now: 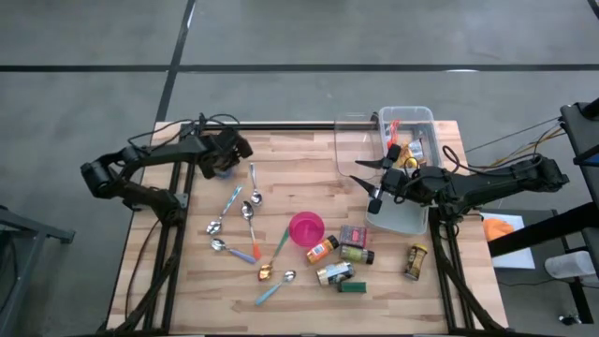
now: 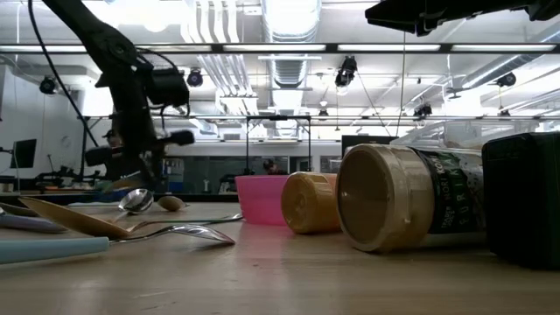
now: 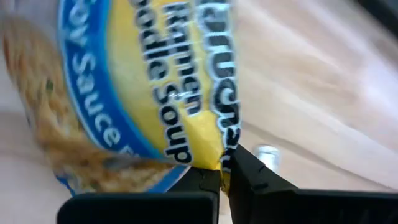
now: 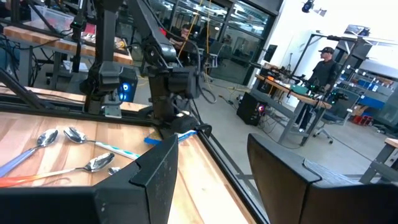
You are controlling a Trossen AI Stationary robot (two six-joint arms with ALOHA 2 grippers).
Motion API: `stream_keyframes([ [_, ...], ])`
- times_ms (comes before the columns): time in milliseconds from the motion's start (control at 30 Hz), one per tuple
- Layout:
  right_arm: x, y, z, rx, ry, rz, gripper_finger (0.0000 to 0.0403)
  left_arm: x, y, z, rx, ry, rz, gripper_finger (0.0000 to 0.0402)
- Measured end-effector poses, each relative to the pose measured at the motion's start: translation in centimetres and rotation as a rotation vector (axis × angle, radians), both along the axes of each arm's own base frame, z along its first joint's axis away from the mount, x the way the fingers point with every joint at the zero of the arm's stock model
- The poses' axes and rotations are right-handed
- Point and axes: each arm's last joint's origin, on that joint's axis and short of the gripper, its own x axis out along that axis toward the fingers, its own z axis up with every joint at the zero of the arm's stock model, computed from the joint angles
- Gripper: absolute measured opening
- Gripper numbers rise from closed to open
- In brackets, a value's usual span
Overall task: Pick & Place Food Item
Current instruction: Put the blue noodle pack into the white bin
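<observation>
The left gripper sits at the upper left of the high view, over the far left part of the wooden table. Its jaws are pinched together on the edge of a ramen noodle soup packet, which fills most of the left wrist view in yellow and blue with its soy sauce lettering. In the right wrist view the same packet shows as a blue edge under that gripper, in the middle of the frame.

The right gripper hangs at the right of the high view over the clear plastic bin, its jaws standing apart with nothing between them.

Spoons lie scattered left of centre. A pink bowl stands near the middle, with spice jars lying to its lower right.
</observation>
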Motion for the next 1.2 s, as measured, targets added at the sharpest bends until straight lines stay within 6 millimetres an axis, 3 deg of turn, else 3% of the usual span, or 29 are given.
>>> stream_keyframes([
  [867, 0.0, 0.0, 0.0, 0.0, 0.0, 0.0, 0.0192, 5.8, -1.6, 3.7, 0.563, -0.164, -0.626, 0.0005],
  [1200, 0.0, 0.0, 0.0, 0.0, 0.0, 0.0, 0.0192, 8.0, -3.8, 5.5, 0.836, -0.181, -0.877, 0.0005],
])
